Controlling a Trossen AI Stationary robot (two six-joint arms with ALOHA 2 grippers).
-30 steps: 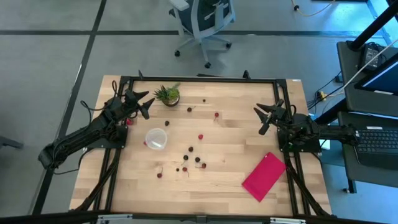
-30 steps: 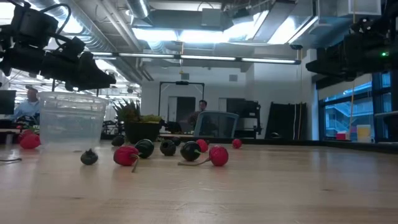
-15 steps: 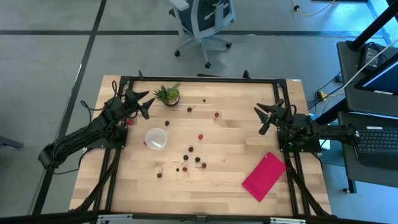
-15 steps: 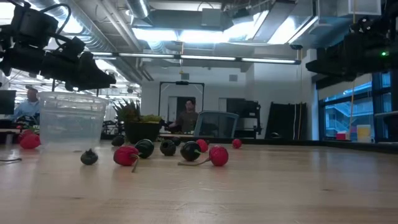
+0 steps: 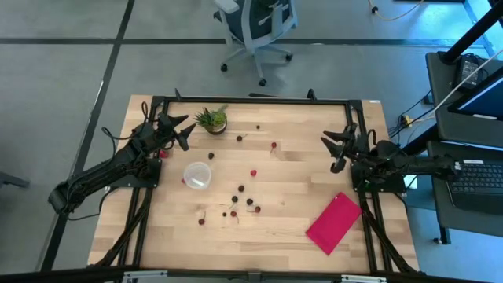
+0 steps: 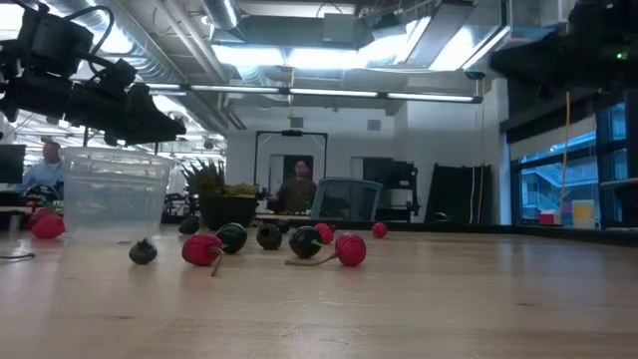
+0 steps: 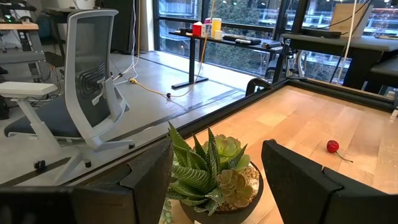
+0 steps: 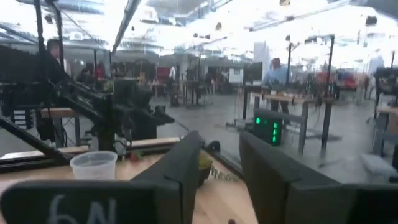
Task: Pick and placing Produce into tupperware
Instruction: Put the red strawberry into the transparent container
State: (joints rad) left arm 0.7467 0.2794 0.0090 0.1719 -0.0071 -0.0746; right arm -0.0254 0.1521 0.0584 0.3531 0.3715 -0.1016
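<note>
A pale wooden bench (image 5: pixel 299 236) seen from above carries a small round translucent white plastic tupperware cup (image 5: pixel 197 175) on its left half, standing upright and, as far as the overhead view shows, still without any pieces inside. The produce, tiny round berry-like pieces in bright red and dark maroon (image 5: pixel 242 200), lies scattered over the middle of the bench, the thickest cluster just to the right of the cup and slightly nearer the front edge, with a few strays toward the far side. The left gripper (image 5: pixel 179 130) hovers above the far left corner with its fingers spread wide and nothing between them, pointing at a small green spiky potted plant (image 5: pixel 212 120) just beside it. The right gripper (image 5: pixel 336 149) hangs over the right side, well apart from the berries, its fingers partly parted and holding nothing. A flat pink-red rectangular piece (image 5: pixel 335 222) lies near the front right. The main cluster sits between the two arms, somewhat closer to the left gripper, which is also much nearer the cup, so the left arm looks better placed for the first pick. The berries are round, so no grasp direction is favoured.
</note>
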